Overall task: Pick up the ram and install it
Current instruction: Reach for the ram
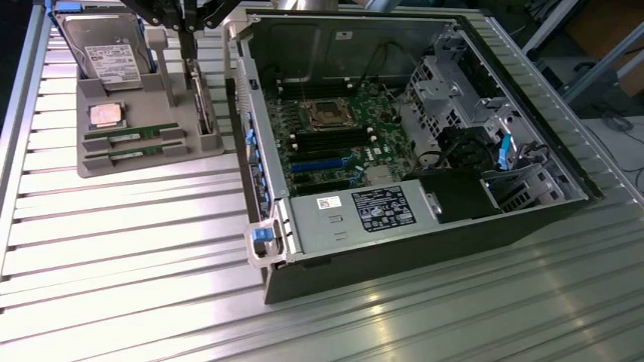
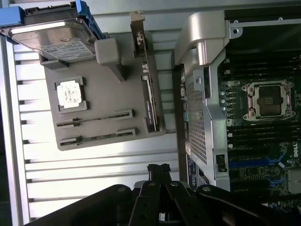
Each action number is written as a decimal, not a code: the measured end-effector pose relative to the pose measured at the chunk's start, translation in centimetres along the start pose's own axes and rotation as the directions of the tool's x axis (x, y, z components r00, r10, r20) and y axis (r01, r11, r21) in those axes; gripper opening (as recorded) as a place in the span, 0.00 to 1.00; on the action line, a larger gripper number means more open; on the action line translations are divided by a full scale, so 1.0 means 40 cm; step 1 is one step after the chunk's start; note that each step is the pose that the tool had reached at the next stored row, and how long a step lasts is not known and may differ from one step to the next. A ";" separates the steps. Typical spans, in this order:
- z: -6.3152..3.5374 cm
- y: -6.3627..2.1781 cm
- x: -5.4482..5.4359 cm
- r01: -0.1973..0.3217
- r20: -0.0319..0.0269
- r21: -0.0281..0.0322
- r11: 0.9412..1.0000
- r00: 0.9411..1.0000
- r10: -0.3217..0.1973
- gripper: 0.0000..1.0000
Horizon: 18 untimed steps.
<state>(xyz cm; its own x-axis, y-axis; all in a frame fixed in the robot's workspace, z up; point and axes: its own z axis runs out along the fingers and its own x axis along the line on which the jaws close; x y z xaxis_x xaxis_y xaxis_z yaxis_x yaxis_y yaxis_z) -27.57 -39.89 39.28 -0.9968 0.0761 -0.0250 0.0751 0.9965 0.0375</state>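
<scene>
Two rams, thin green sticks, lie side by side in slots of a grey holder tray (image 1: pixel 143 92) at the exterior view's left: one ram (image 1: pixel 136 136) and its twin (image 1: pixel 136 151). The wrist view shows the same pair, one ram (image 2: pixel 96 117) and the other ram (image 2: pixel 96 139), with the tray (image 2: pixel 108 94) around them. My gripper (image 1: pixel 189 34) hangs high above the tray's far end, well clear of both sticks. Its black fingertips (image 2: pixel 159 169) are pressed together and shut, with nothing held between them.
The tray also holds a hard drive (image 1: pixel 105 49), a square silver CPU (image 1: pixel 105 115) and an upright expansion card (image 1: pixel 204 105). To the right stands the open computer case (image 1: pixel 264 188), with motherboard memory slots (image 1: pixel 322 141), a CPU socket (image 1: pixel 327 113) and a power supply (image 1: pixel 367 211).
</scene>
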 end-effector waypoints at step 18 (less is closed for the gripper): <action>0.000 -0.001 0.013 0.000 0.000 0.003 1.000 1.000 0.000 0.11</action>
<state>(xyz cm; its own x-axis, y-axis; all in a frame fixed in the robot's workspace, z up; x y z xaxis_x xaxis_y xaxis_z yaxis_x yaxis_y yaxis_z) -28.07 -39.90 39.28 -0.9968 0.0760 -0.0252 0.0751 0.9966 0.0346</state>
